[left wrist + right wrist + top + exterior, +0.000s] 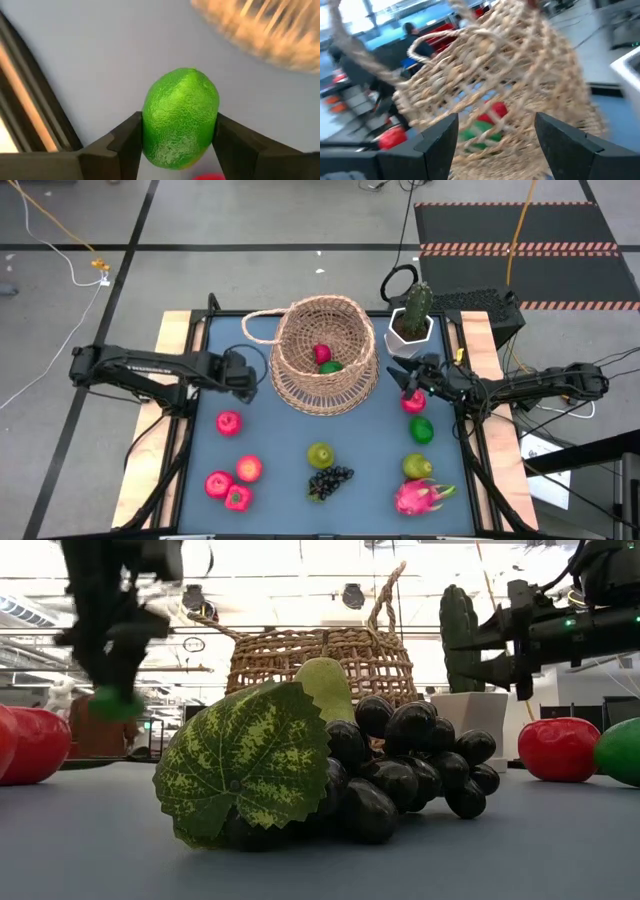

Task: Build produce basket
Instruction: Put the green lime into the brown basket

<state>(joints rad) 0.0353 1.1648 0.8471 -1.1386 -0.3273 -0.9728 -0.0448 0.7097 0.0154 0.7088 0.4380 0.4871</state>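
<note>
Four risks from here, biggest thing first:

- Basket (325, 355): it sits at the far middle of the table, upright with its mouth facing up, with a red fruit (322, 354) and a green one (331, 366) already inside. If I clip the rim or the loop handle (262, 327) on approach, it could tip or shift and spill both. My right gripper (412, 376) hangs just beside its right side, fingers spread with nothing between them, so a careless move there could nudge it too.
- Cactus pot (411, 328): it stands right behind my right gripper. Pulling that arm back could knock it over.
- Remaining produce: apples (229, 422) front left, grape bunch (328, 479) and pear (320, 454) front centre, dragon fruit (420, 496) front right. All round-ish and loose, so a low sweep of either arm would likely send them rolling toward the table edge.
- Lime (180, 117): my left gripper (238, 375) is clamped on it, raised above the table just left of the basket. The fingers (127, 145) grip only its flanks, so it may squirt out on a fast swing. Released short of the mouth, it would bounce off the wicker.
</note>
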